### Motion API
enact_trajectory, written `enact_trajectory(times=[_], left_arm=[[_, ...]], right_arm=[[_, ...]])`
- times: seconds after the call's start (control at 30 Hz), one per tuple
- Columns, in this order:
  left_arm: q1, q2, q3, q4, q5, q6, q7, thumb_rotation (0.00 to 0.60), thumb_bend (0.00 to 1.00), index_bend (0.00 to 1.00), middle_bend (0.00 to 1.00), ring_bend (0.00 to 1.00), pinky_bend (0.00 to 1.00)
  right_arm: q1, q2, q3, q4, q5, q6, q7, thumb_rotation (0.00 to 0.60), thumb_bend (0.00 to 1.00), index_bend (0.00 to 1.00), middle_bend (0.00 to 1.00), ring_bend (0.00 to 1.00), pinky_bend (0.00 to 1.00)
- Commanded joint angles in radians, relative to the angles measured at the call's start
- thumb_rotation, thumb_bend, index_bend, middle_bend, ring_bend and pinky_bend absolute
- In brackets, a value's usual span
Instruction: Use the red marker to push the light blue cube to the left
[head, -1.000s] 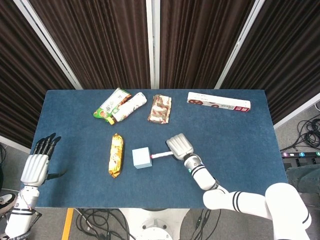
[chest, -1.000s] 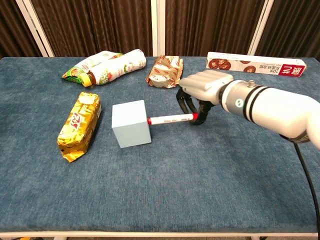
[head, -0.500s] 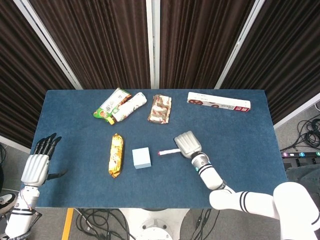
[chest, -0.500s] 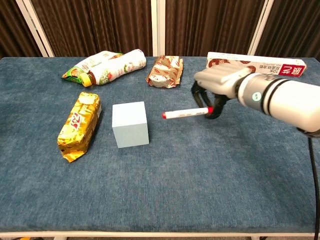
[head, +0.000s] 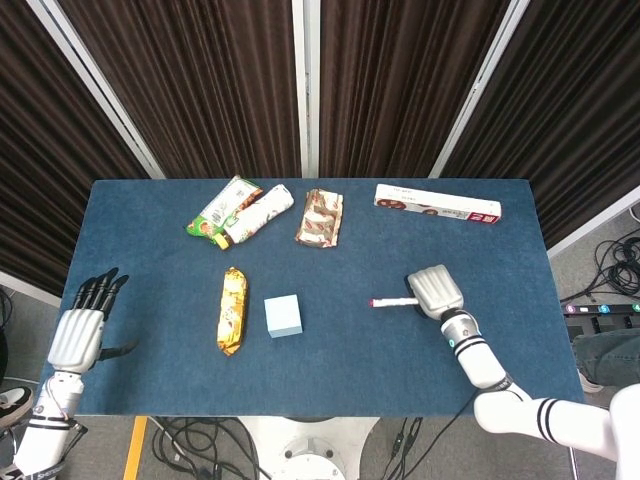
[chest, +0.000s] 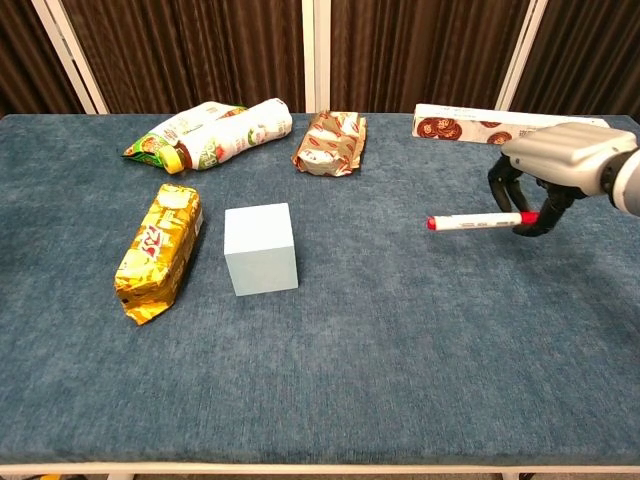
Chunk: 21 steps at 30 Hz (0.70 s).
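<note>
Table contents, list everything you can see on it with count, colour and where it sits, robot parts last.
light blue cube: one, light blue, table centre-left.
yellow snack packet: one, yellow-orange, just left of the cube.
green snack bag: one, green and white, far left.
white bottle: one, white with green label, lying against the green bag.
brown snack packet: one, brown and white, far centre.
long cookie box: one, white and red, far right.
red marker: one, white barrel with red cap, held level, right side.
table: one, blue cloth.
right hand: holds the marker.
left hand: open, at the table's left edge.
</note>
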<state>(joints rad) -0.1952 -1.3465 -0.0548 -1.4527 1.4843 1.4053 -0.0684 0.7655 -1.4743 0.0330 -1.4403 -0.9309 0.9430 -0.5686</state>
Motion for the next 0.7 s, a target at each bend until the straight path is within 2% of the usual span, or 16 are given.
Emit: enact_trajectory(times=[0.03, 0.37, 0.47, 0.57, 0.63, 0.67, 0.7], left_arm=[[-0.001, -0.001, -0.001, 0.001, -0.002, -0.002, 0.001, 0.6, 0.0, 0.12, 0.1, 0.04, 0.07], [-0.003, -0.004, 0.0, 0.003, -0.004, -0.006, 0.004, 0.6, 0.0, 0.12, 0.1, 0.04, 0.07], [-0.003, -0.004, 0.001, 0.003, -0.003, -0.007, 0.005, 0.6, 0.0, 0.12, 0.1, 0.04, 0.07], [-0.004, -0.004, 0.0, 0.004, -0.004, -0.007, 0.005, 0.6, 0.0, 0.12, 0.1, 0.04, 0.07], [-0.003, -0.004, 0.0, 0.004, -0.005, -0.007, 0.003, 0.6, 0.0, 0.12, 0.1, 0.04, 0.07], [-0.003, -0.005, 0.0, 0.004, -0.004, -0.006, 0.003, 0.6, 0.0, 0.12, 0.1, 0.04, 0.07], [-0.003, -0.005, 0.0, 0.005, -0.001, -0.003, 0.002, 0.6, 0.0, 0.12, 0.1, 0.04, 0.07]], right_arm=[[-0.024, 0.006, -0.016, 0.014, -0.023, 0.001, 0.027, 0.6, 0.34, 0.76, 0.71, 1.0, 1.0], [-0.069, 0.0, -0.03, 0.067, -0.048, -0.007, 0.069, 0.6, 0.32, 0.76, 0.71, 1.0, 1.0], [-0.075, -0.002, -0.028, 0.076, -0.046, -0.021, 0.075, 0.6, 0.26, 0.75, 0.71, 1.0, 1.0], [-0.078, -0.004, -0.022, 0.081, -0.045, -0.034, 0.086, 0.6, 0.11, 0.73, 0.67, 1.0, 1.0], [-0.077, -0.002, -0.019, 0.083, -0.05, -0.044, 0.09, 0.6, 0.03, 0.69, 0.64, 1.0, 1.0], [-0.076, 0.0, -0.018, 0.083, -0.051, -0.05, 0.094, 0.6, 0.01, 0.63, 0.61, 1.0, 1.0], [-0.075, 0.003, -0.015, 0.08, -0.056, -0.058, 0.103, 0.6, 0.0, 0.45, 0.6, 1.0, 1.0]])
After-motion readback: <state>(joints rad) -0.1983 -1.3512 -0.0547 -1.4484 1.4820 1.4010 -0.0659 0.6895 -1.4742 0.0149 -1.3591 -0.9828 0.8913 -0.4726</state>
